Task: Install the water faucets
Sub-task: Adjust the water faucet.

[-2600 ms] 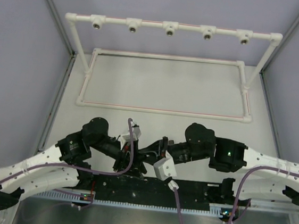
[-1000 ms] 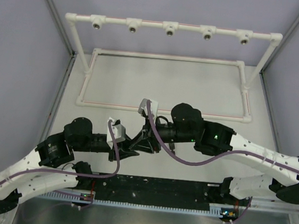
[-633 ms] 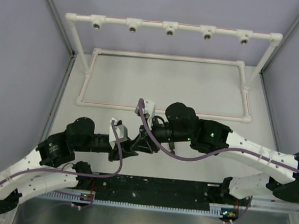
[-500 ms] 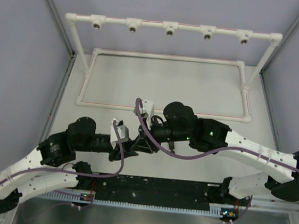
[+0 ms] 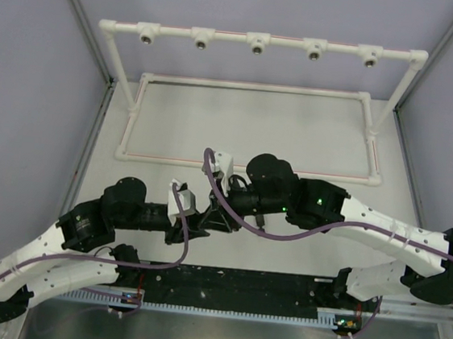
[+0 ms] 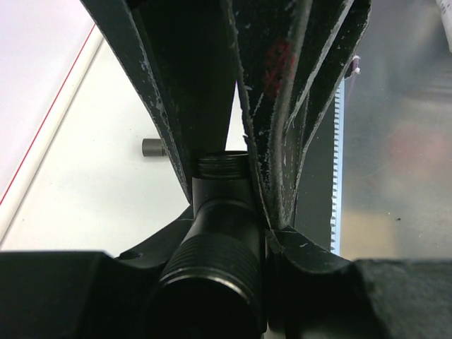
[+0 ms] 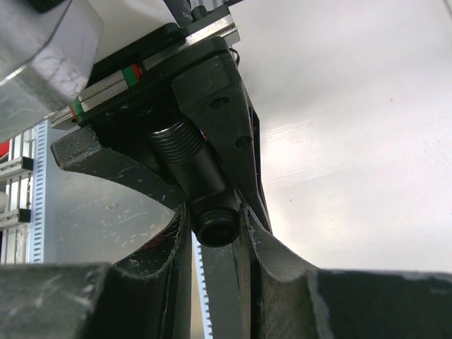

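A black faucet (image 6: 220,212) with threaded ends is held between both grippers above the near middle of the table. In the left wrist view its thick threaded end points at the camera, and the right gripper's fingers (image 6: 282,113) come down onto its narrow end. In the right wrist view my own fingers (image 7: 265,254) close on its open end (image 7: 215,227). The left gripper (image 5: 197,221) and right gripper (image 5: 215,215) meet tip to tip. A short stubby cylinder (image 6: 152,147) lies on the table behind them.
The white pipe frame stands at the back, with a top bar (image 5: 224,35) carrying several metal-ringed sockets and a rectangular base (image 5: 247,168) on the table. A black strip (image 5: 279,287) with a toothed rail runs along the near edge. Purple cables loop over both arms.
Both arms shifted slightly left, already together over the near middle of the table. In the last half second the right gripper edged slightly left; otherwise still.
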`<state>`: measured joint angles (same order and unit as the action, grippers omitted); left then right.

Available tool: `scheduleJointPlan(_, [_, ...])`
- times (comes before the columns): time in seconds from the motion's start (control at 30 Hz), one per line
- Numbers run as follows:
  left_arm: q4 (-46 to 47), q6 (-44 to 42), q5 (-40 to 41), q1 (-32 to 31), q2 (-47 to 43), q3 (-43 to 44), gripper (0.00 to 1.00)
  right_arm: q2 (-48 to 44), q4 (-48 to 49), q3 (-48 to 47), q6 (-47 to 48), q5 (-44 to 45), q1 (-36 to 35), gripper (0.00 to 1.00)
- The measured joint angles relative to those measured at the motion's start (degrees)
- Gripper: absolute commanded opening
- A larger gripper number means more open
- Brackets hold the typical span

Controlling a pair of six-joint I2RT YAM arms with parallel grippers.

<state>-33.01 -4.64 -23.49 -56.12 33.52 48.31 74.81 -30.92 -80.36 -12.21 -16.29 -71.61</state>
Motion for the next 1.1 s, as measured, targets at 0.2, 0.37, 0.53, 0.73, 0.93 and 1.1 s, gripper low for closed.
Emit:
scheduleJointPlan(0.2, [0.4,0.5,0.1,0.0,-1.3,-0.1,0.0,-1.4,3.8,2.5,0.2,-0.6,0.0,0.24])
scheduleJointPlan(0.37, [3.0,1.7,-2.2,0.0,-1.6,-0.8,0.0,-5.5,8.8,7.1,0.9,-1.4,-0.2,0.4])
scheduleJointPlan(0.53, [3.0,2.5,-4.2,0.0,-2.3,-2.1,0.0,-9.9,11.0,8.3,2.0,-1.4,-0.2,0.41])
scheduleJointPlan(0.73, [3.1,3.1,-5.6,0.0,-2.3,-2.4,0.0,-10.7,13.0,8.4,2.2,-1.5,-0.2,0.4])
scheduleJointPlan(0.93, [3.3,3.3,-7.3,0.0,-2.2,-2.4,0.0,-10.6,13.0,8.4,2.8,-1.5,-0.2,0.42])
scheduleJointPlan(1.1, [3.6,3.5,-9.0,0.0,-1.5,-2.4,0.0,-10.4,13.0,8.5,3.3,-2.6,-0.2,0.43])
